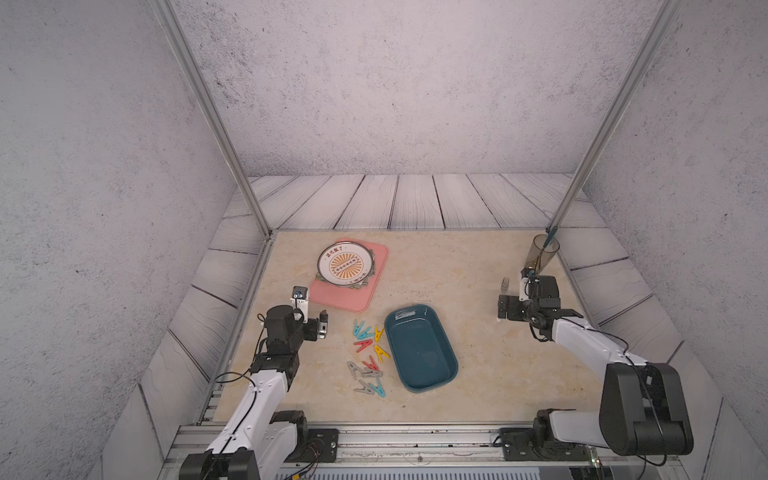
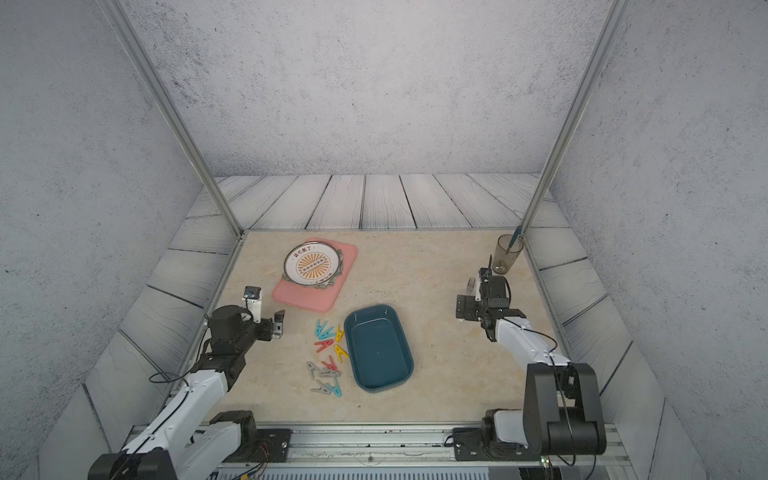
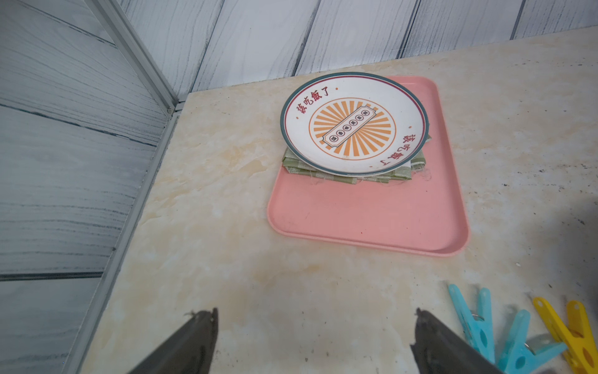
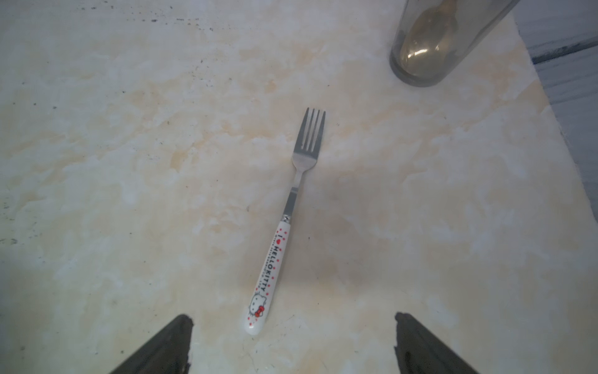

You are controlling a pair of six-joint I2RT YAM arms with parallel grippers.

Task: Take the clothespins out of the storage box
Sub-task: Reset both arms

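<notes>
The storage box (image 1: 419,349) (image 2: 378,349), a dark teal tray, lies at mid-table with nothing in it. Several clothespins (image 1: 368,357) (image 2: 328,357) in teal, red, yellow and grey lie scattered on the table just left of the box. My left gripper (image 1: 323,324) (image 2: 279,322) (image 3: 316,314) hangs open and empty, left of the clothespins. Teal clothespins (image 3: 479,327) and a yellow one (image 3: 569,333) show beside one of its fingers in the left wrist view. My right gripper (image 1: 501,308) (image 2: 460,307) (image 4: 293,317) stands open and empty at the right, away from the box.
A pink tray (image 1: 345,297) (image 2: 307,297) (image 3: 365,220) at the back left carries a patterned plate (image 1: 345,264) (image 3: 354,123) on a folded green cloth. A fork (image 1: 505,284) (image 4: 291,210) lies ahead of the right gripper. A glass (image 1: 542,253) (image 4: 430,48) holding a spoon stands at the back right corner.
</notes>
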